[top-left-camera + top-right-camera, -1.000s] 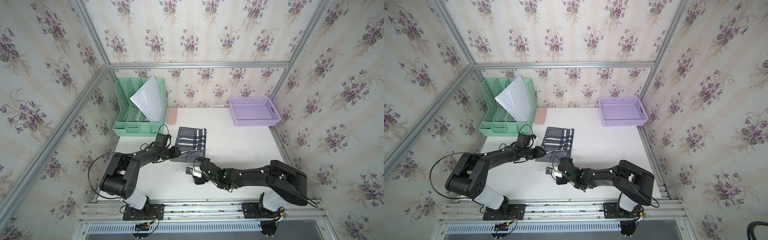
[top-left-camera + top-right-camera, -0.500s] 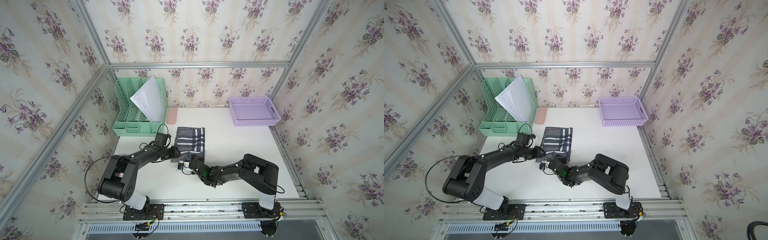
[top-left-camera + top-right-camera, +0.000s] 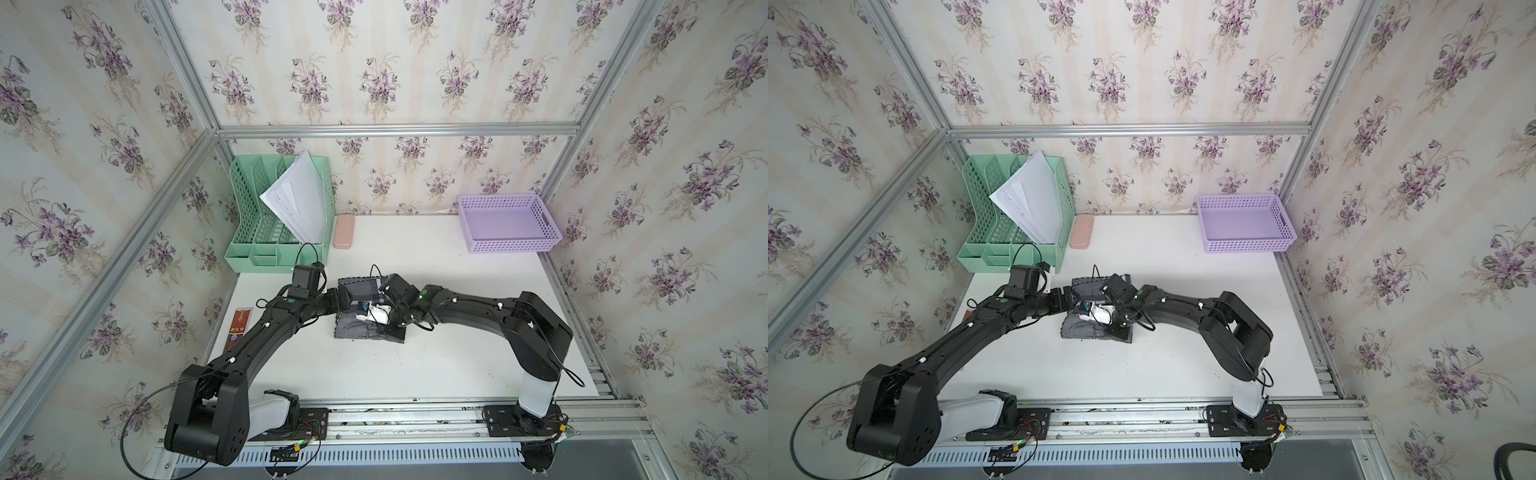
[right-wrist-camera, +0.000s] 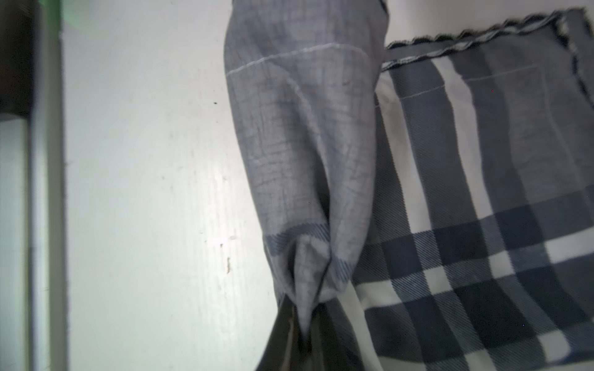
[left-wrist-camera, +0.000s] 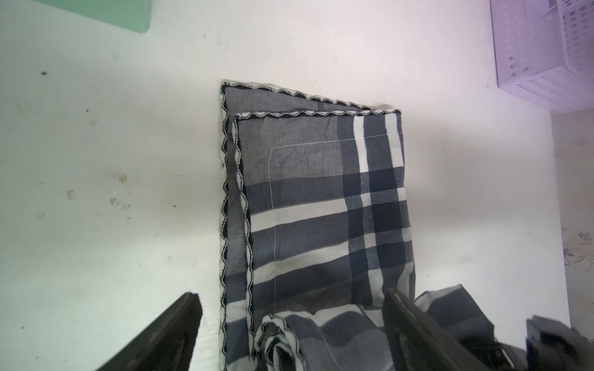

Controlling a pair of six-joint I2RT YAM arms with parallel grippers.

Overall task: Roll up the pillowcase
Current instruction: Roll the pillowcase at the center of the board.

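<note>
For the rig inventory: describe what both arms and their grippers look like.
Left arm and right arm: glossy black boxy links on pale grey base columns, small white dots along them, a green light near each wrist. Thin black cables loop at wrists and bases. The left gripper has flat black fingers; those of the right gripper look dark too.

left arm (image 3: 270, 332) | right arm (image 3: 478, 306) | black shells | white base links | black cables

Loads of open table (image 3: 415, 374) on the pillowcase's (image 3: 353, 328) near side; beyond it, more open table, with the green file rack (image 3: 249, 224) off to the left and purple basket (image 3: 511, 247) off to the right.
</note>
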